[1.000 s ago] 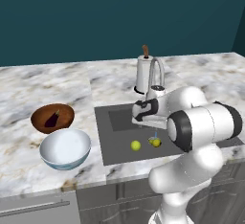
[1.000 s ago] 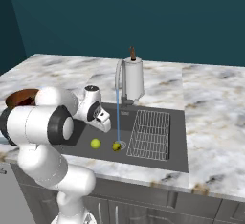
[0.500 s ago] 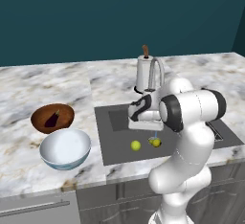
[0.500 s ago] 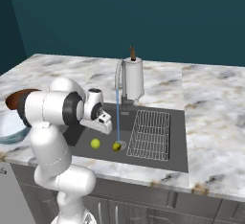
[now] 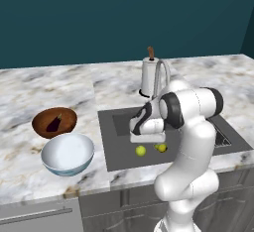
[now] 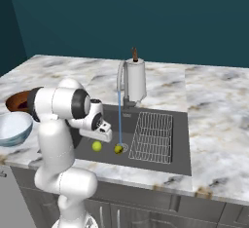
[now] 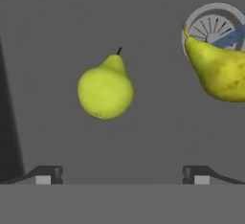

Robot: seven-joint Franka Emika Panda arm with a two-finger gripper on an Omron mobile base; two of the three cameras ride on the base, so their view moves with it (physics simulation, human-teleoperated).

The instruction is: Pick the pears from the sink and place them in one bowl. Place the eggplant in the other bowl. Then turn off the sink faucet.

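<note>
Since the earlier frame the arm has been swung lower over the sink [image 5: 114, 127], so the claw [image 7: 122, 175] is hung spread wide and empty above a pear [image 7: 105, 90]. The second pear [image 7: 217, 70] is seen at two o'clock by the drain, under the running faucet [image 6: 120, 78].

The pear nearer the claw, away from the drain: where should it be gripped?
Across its round belly, coming straight down. The pear lies flat on the sink floor, clear of the other pear, and the open claw is nearly over it.
</note>
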